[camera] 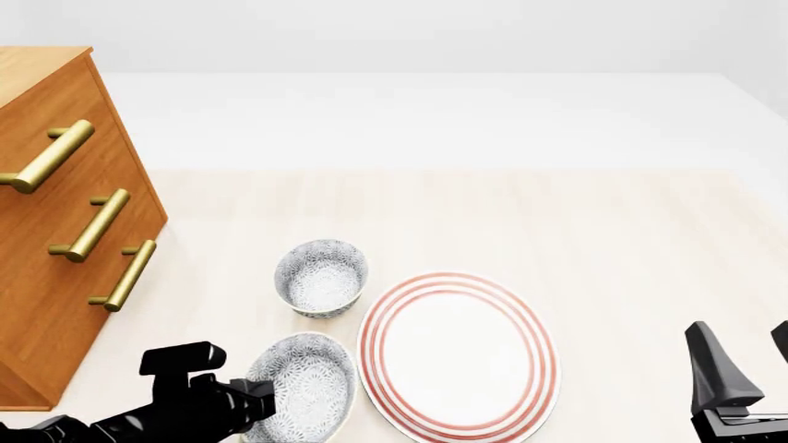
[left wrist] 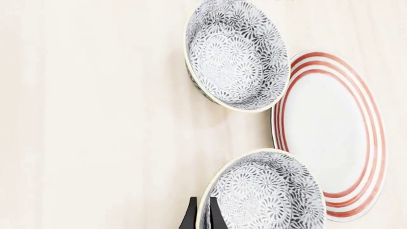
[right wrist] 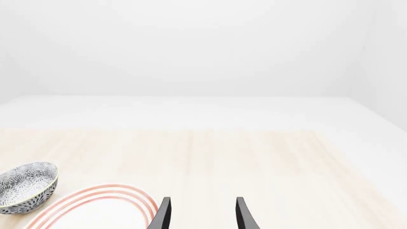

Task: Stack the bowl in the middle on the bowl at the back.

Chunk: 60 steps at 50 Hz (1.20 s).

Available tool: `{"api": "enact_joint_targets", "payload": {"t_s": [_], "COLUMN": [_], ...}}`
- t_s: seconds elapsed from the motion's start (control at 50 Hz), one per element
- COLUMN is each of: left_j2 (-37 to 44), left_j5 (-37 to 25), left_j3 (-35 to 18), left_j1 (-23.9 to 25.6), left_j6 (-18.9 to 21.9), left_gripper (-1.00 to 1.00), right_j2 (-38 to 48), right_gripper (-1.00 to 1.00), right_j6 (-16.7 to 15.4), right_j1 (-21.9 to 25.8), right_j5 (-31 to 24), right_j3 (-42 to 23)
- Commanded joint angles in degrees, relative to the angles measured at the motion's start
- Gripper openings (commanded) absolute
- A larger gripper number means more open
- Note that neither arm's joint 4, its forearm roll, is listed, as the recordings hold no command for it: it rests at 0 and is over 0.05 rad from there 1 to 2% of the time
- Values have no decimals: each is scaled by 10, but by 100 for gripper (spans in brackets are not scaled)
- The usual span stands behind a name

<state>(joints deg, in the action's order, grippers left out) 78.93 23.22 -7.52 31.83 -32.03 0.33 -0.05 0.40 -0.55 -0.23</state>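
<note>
Bowl in the middle point(camera: 308, 383) sits on the table point(camera: 591, 231) at the near left, its rim touching or just beside the big red-ringed plate point(camera: 459, 355) on its right. My left claw point(left wrist: 203, 213) pinches that bowl's left rim, one finger inside and one outside. Beyond it stands the bowl at the back point(camera: 321, 276), apart from the first and near the plate's far-left edge. A wooden drawer chest point(camera: 62, 221) with brass handles rises at the left. My right claw point(right wrist: 202, 212) hangs open over bare table right of the plate, holding nothing.
</note>
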Motion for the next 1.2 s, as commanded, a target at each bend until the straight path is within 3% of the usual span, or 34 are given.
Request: {"api": "enact_joint_targets", "payload": {"t_s": [0.02, 0.16, 0.28, 0.36, 0.54, 0.8, 0.98, 1.2], "left_j2": [13, -78, -186, -263, -337, -360, -386, -398], "left_j5": [7, -85, -203, -311, -458, -566, -630, -683], "left_j3": [0, -16, -43, -79, -159, -215, -246, -288], "left_j1": [3, 13, 28, 48, 41, 46, 109, 176], "left_j6": [0, -1, -2, 1, 25, 43, 7, -5], "left_gripper": [-100, -100, -100, -100, -100, -100, -100, -100], "right_j2": [0, 1, 1, 2, 4, 7, 8, 6], "right_gripper": [100, 100, 100, 100, 100, 100, 100, 100], "right_j6": [0, 0, -2, -2, -3, -4, -3, -3], "right_j1": [0, 0, 1, 1, 1, 2, 3, 3], "right_j5": [0, 1, 1, 1, 3, 6, 7, 5], "right_j3": [0, 0, 0, 0, 1, 0, 0, 0]}}
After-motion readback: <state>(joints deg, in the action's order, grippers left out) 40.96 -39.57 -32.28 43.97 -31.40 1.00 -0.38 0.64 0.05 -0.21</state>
